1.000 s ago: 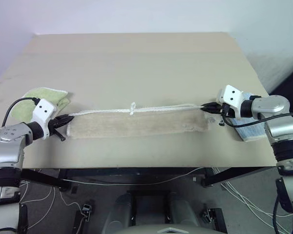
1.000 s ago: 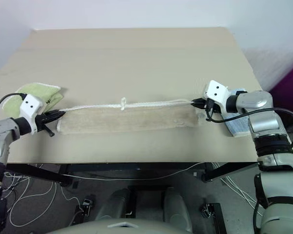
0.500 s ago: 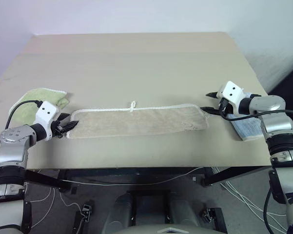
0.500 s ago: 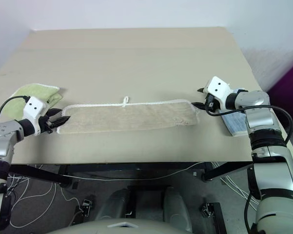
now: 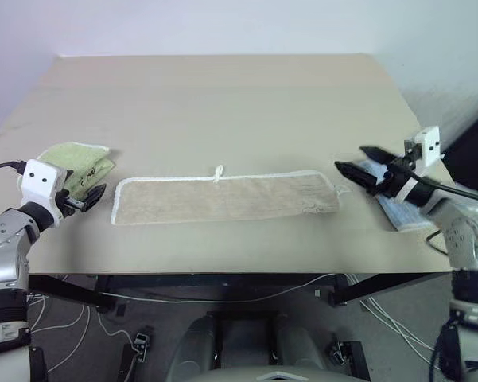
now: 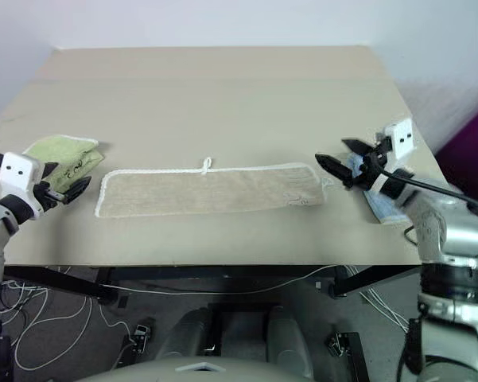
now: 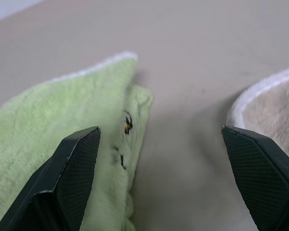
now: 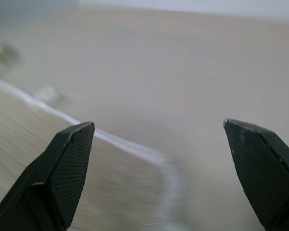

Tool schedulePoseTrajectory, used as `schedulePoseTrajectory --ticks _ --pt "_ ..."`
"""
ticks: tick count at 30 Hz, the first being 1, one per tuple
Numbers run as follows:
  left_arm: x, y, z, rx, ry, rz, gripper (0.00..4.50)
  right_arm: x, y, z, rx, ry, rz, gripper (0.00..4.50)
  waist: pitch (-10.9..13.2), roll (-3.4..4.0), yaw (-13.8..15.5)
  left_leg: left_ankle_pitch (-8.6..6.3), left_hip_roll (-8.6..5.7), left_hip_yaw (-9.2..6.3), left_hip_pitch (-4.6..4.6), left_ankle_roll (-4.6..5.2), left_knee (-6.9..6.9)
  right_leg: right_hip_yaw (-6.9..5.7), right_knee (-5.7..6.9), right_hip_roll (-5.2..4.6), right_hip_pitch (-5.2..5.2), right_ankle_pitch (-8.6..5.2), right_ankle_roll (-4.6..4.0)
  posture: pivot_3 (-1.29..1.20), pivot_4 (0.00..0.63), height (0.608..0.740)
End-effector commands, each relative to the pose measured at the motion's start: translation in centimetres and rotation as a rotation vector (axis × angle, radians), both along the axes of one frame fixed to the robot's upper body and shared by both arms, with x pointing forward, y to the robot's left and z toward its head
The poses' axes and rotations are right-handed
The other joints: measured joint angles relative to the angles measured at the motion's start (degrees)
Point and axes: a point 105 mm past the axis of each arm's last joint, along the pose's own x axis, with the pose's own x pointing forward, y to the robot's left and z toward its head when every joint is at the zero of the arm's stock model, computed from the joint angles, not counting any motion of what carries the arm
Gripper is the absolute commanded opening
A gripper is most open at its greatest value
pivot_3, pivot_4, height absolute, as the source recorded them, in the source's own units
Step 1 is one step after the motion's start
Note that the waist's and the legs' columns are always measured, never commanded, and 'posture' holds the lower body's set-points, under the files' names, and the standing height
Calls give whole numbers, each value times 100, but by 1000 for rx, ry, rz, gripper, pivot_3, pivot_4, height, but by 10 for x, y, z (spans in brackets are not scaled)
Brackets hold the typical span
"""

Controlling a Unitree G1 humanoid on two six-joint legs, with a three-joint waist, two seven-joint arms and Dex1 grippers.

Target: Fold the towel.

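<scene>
The towel point(image 5: 223, 199) is a long beige strip with white corded edging, lying flat across the near half of the table, with a small cord loop point(image 5: 217, 172) at the middle of its far edge. My left gripper point(image 5: 91, 196) is open and empty, a short gap off the towel's left end. In the left wrist view the towel's rounded corner point(image 7: 274, 106) lies beyond the gripper's point(image 7: 161, 130) spread fingers. My right gripper point(image 5: 358, 161) hovers open and empty just off the towel's right end. The towel's corded edge point(image 8: 134, 149) shows between and beyond its fingers.
A folded light-green towel point(image 5: 73, 159) lies just behind my left gripper at the table's left edge. A folded light-blue towel point(image 5: 403, 211) lies under my right forearm near the right edge. The tan table point(image 5: 223, 103) stretches far back; cables hang below its front edge.
Both grippers have opened and let go of the towel's ends. The towel, stretched a second ago, has dropped flat. Both hands have drawn outward from it, and the right wrist has rolled.
</scene>
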Motion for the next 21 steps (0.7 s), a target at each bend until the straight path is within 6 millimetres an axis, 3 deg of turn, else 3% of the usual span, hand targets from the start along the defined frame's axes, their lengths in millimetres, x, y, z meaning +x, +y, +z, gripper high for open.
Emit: schedulePoseTrajectory --ticks 1,4,11,13,21 --pt "-4 -32 15 8 -69 -150 4227 -22 4 -12 256 166 -10 4500 0 0 22 0 0 -1 0 0 -3 -2 -3 -2 1 0 0 0 150 740" --pt "-12 -63 6 -11 -33 -306 4227 -46 13 -30 374 286 6 4500 -1 3 20 0 -4 -2 -3 0 -6 -3 -6 -9 1 0 0 0 150 740" --pt "-30 -119 -9 -45 45 -537 4227 -77 24 -47 512 410 -19 4500 -4 7 -24 -1 -5 2 4 1 -8 0 -3 -9 3 -1 -1 0 150 740" --pt "-33 -131 -12 -59 58 -574 4227 -77 26 -50 522 440 -43 4500 -4 7 -24 -1 -6 3 4 2 -8 0 -4 -8 4 -1 -1 0 150 740" --pt "-39 -152 -17 -91 84 -649 4227 -42 24 -72 618 592 -245 4500 -8 1 -27 0 0 3 8 2 -3 0 -4 10 12 -1 0 0 150 740"
